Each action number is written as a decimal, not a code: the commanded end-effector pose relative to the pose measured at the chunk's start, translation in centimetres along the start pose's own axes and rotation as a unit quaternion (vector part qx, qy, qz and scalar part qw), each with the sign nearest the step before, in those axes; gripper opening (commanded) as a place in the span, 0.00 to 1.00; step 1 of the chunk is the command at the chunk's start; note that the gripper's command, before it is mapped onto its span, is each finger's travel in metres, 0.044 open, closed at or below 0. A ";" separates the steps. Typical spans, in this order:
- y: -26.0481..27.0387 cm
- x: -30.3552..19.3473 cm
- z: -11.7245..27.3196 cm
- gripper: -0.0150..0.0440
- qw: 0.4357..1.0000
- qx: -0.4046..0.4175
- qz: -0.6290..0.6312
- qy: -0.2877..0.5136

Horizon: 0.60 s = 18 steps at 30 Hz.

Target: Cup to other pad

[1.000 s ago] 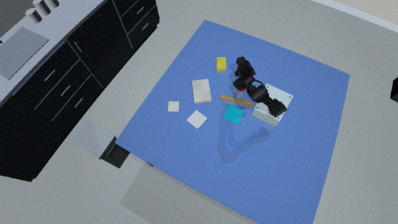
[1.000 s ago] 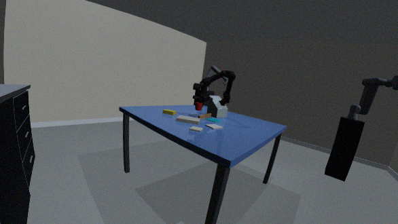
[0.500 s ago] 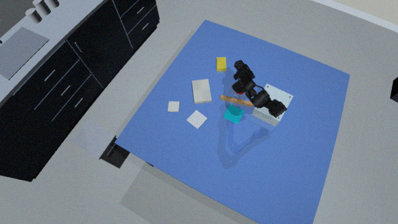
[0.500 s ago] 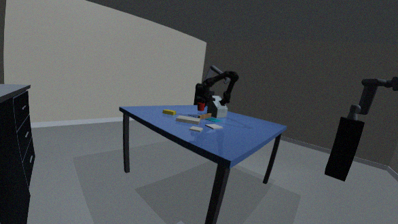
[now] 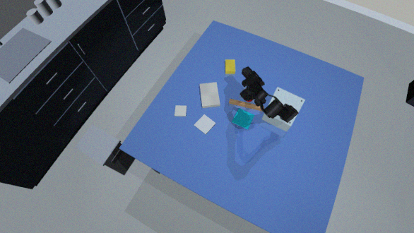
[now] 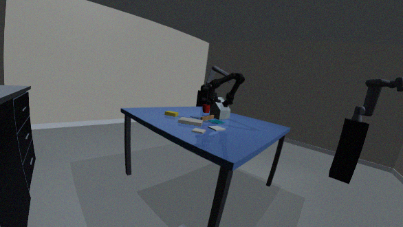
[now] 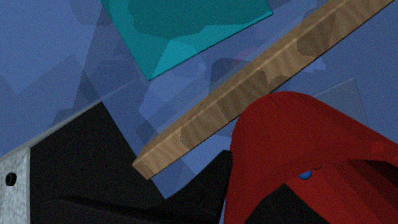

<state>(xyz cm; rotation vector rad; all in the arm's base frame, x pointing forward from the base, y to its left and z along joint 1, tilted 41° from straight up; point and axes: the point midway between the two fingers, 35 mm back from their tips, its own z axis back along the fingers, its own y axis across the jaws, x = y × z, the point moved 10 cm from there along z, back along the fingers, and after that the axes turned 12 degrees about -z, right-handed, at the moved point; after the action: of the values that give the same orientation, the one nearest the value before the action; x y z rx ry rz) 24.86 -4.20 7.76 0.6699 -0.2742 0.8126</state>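
Note:
My gripper (image 7: 237,160) is shut on the wall of the red cup (image 5: 249,100) (image 6: 205,108) (image 7: 300,125), one finger inside and one outside. The cup looks upright in the exterior view; its height above the table is hard to tell. A blue marble (image 7: 304,175) shows inside; other contents are hidden. The teal pad (image 5: 243,118) (image 6: 216,122) (image 7: 200,59) lies across the wooden bar (image 5: 244,104) (image 6: 208,117) (image 7: 220,110) from the cup. A faint grey-blue pad (image 7: 346,102) shows behind the cup, on the cup's side of the bar.
The pale box (image 5: 298,100) (image 6: 224,114) (image 7: 17,195) stands by the arm's base. A yellow block (image 5: 230,66) (image 6: 171,113), a thick whitish block (image 5: 210,94) (image 6: 190,121), a small white block (image 5: 180,111) (image 6: 199,131) and a white tile (image 5: 205,124) (image 6: 216,128) lie on the blue table (image 5: 300,169) (image 6: 247,137).

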 end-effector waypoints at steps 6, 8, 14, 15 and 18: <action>1.5 0.8 0.0 0.25 1.000 0.002 -0.003 -0.002; 1.8 1.0 0.1 0.25 1.000 0.002 -0.003 -0.002; 2.8 1.7 0.1 0.25 1.000 0.002 -0.003 -0.002; 3.0 1.8 0.1 0.25 1.000 0.003 -0.003 -0.002; 3.5 2.1 0.1 0.25 1.000 0.003 -0.003 -0.002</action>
<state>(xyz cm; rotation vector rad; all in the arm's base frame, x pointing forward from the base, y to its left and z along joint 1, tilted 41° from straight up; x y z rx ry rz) 23.92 -1.72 10.10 0.6715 -0.2748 0.8122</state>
